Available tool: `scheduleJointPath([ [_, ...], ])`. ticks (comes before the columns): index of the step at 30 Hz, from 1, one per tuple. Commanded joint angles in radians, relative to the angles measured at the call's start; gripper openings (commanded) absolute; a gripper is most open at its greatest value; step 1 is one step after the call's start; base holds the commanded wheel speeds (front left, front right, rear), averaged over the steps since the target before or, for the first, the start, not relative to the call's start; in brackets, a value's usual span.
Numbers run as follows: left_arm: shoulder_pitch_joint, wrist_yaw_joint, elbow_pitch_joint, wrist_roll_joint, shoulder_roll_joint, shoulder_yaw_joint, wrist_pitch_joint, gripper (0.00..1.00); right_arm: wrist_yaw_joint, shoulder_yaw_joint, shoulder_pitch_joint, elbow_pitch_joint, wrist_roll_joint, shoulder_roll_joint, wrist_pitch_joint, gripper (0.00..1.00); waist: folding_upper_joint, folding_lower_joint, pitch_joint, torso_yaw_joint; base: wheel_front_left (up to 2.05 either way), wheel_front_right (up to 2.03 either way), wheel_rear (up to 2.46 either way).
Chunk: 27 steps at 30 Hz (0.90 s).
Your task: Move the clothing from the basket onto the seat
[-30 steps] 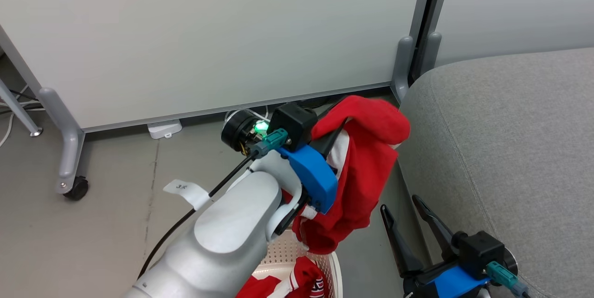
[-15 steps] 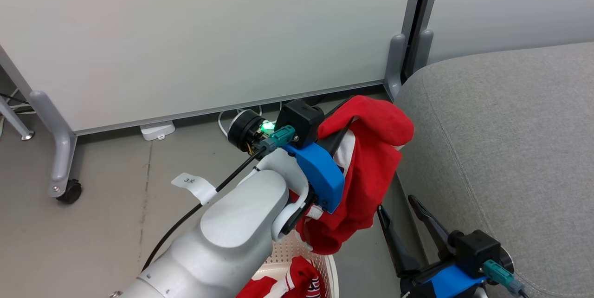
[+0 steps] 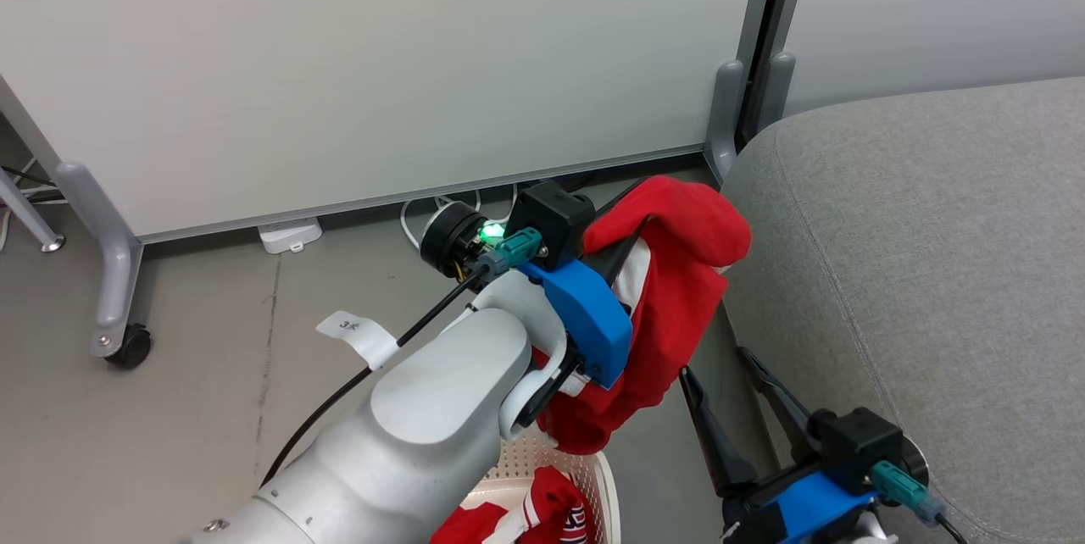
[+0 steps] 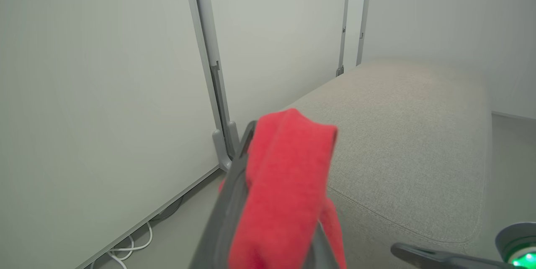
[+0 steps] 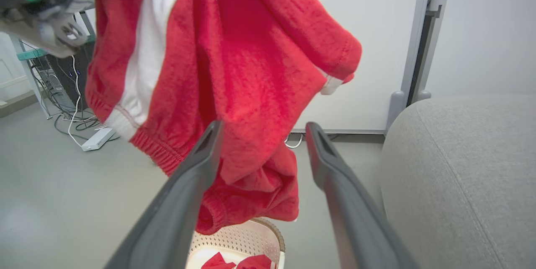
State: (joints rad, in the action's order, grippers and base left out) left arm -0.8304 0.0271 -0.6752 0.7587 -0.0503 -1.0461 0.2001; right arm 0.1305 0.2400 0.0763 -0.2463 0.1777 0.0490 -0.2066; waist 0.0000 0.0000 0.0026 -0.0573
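Left gripper (image 3: 625,249) pinched shut on a red garment (image 3: 678,307), hoisted clear of the basket (image 3: 607,489) at six o'clock, likely to swing onto the seat (image 3: 932,230) at three o'clock, while the right gripper (image 3: 714,364) hangs wide open, empty, second garment (image 3: 551,514) in the basket.

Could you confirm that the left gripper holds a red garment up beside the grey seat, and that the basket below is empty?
Not quite: the basket is not empty; the head view shows a second red garment with white trim lying in it. The rest stands: the left gripper holds a red garment up beside the grey seat.
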Motion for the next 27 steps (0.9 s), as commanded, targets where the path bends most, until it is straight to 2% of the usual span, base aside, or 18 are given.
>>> scheduleJointPath([
  [1, -0.022, -0.005, -0.005, 0.009, 0.0, -0.007, 0.008, 0.0, 0.001, 0.012, 0.025, -0.011, 0.006, 0.003, 0.003, 1.0, 0.0, 0.0, 0.0, 0.0, 0.0, 0.0, 0.0],
  [10, -0.039, -0.007, -0.009, 0.047, 0.0, -0.041, 0.017, 0.0, 0.001, 0.066, 0.116, -0.087, -0.006, 0.003, 0.016, 1.0, 0.0, 0.0, 0.002, -0.004, 0.0, 0.0, 0.0],
  [27, -0.059, -0.016, -0.003, 0.116, 0.0, -0.114, 0.033, 0.0, 0.001, 0.098, 0.317, -0.332, -0.023, 0.003, 0.058, 1.0, 0.0, 0.0, 0.006, 0.002, 0.0, 0.0, 0.0],
])
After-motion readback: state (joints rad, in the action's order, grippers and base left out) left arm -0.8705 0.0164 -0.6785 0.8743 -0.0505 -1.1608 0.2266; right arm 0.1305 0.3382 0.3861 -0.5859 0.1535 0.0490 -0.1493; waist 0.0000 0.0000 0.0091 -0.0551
